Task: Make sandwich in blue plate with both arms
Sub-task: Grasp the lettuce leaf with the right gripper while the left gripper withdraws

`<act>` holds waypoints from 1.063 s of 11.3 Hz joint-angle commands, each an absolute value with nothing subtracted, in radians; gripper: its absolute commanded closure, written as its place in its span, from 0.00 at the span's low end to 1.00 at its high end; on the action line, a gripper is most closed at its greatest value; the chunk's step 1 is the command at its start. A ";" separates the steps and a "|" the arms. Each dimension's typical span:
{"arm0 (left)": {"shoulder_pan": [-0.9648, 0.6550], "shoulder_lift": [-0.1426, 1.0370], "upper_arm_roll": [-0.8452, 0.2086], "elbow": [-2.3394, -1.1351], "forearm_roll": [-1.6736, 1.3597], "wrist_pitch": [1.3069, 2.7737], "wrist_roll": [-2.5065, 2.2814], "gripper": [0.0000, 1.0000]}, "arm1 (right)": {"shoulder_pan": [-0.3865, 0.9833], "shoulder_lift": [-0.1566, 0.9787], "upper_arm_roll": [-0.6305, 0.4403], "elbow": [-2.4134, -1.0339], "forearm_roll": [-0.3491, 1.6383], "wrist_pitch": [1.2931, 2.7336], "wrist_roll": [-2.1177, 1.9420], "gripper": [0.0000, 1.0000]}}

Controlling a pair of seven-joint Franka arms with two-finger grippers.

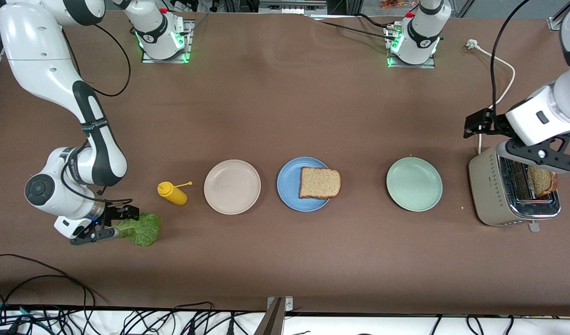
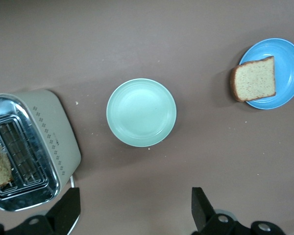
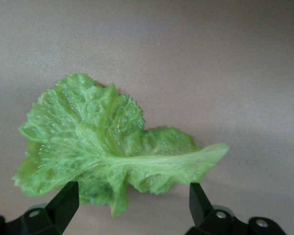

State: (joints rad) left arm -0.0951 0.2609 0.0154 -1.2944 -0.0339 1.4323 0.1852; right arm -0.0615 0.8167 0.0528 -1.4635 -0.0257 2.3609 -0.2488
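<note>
Midway, by my read: one bread slice lies on the blue plate, mid-worktop. Right gripper, jaws spread, straddles the lettuce near the right arm's end; next, pinch it. Left gripper, jaws spread, hangs over the toaster, second slice in its slot.

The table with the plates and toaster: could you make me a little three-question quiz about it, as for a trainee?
1. True or false: the square brown bread slice lies on the round cream-white plate.
2. What is the right gripper open around? A) yellow squeeze bottle B) ruffled green lettuce leaf C) round mint-green plate
3. Where does the second bread slice stand, under the open left gripper?

Key
1. False: it lies on the round blue plate.
2. B
3. In a slot of the beige toaster.
</note>
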 commanded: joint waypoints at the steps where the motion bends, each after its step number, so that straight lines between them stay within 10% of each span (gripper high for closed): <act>1: -0.086 0.185 0.005 -1.407 0.002 1.440 0.151 0.00 | -0.051 0.848 0.058 -1.451 -0.028 2.422 -0.267 0.00; 6: -0.086 0.049 0.000 -1.612 0.005 1.551 0.112 0.00 | -0.046 0.873 0.058 -1.447 -0.029 2.485 -0.282 0.07; 12: -0.095 0.004 -0.003 -1.666 0.002 1.577 0.113 0.00 | -0.048 0.868 0.057 -1.440 -0.028 2.480 -0.353 1.00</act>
